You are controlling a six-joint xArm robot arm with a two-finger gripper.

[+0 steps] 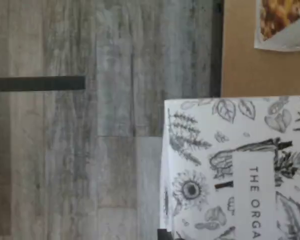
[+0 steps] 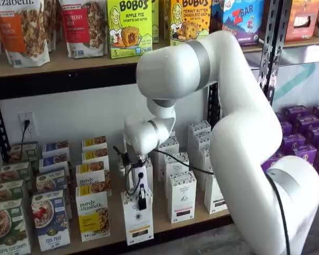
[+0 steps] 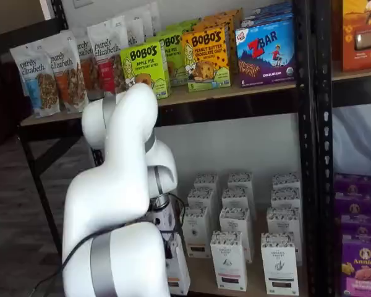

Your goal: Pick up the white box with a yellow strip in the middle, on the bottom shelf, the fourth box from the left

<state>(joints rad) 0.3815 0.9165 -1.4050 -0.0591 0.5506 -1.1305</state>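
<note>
- The gripper [image 2: 142,201] clamps the white box [image 2: 137,219] from above, lifting it at the bottom shelf's [image 2: 159,223] front edge.
- Neighbouring cartons [image 2: 181,195] stand undisturbed.

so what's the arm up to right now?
The xArm has reached down to the front of the bottom shelf and set its gripper over the top of the white box, the tall carton at the shelf's front edge beside the purely elizabeth boxes. One black finger lies against the box front; the jaws have closed on it. The box is held out past the shelf's front edge.
</note>
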